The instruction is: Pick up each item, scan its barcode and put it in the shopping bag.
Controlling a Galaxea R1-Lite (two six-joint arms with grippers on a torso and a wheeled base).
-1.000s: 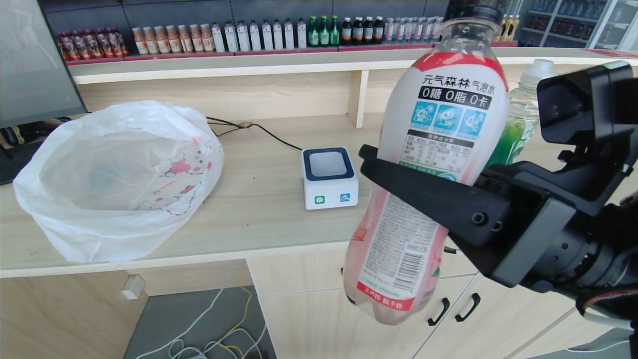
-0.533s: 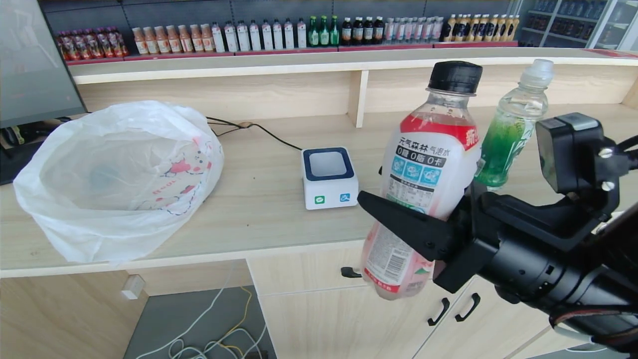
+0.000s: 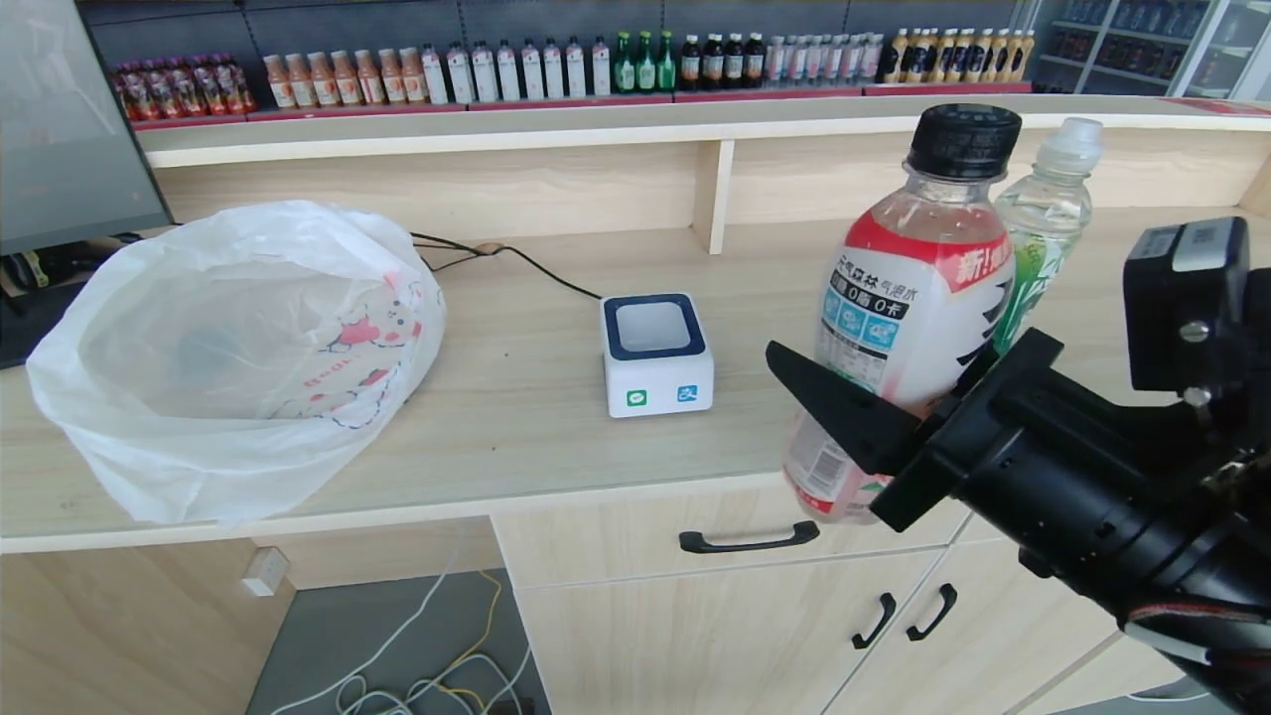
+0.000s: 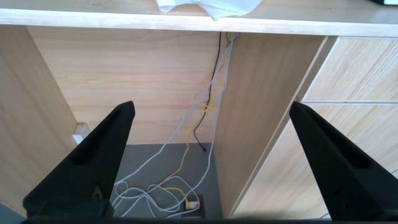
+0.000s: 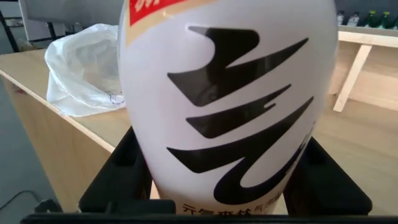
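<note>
Counter w/ scanner, bag; R fingers clamp pink bottle; L fingers apart.

We see the pink-labelled bottle, black-capped and nearly upright, gripped in our right tool to the right of the scanner. The green bottle stands farther right of the scanner, and the white shopping bag lies open to its left.

- Bright, even light on the counter; shadows soft and faint.
- Bag glows pale white.
- Head view bends straight lines slightly toward its edges.
</note>
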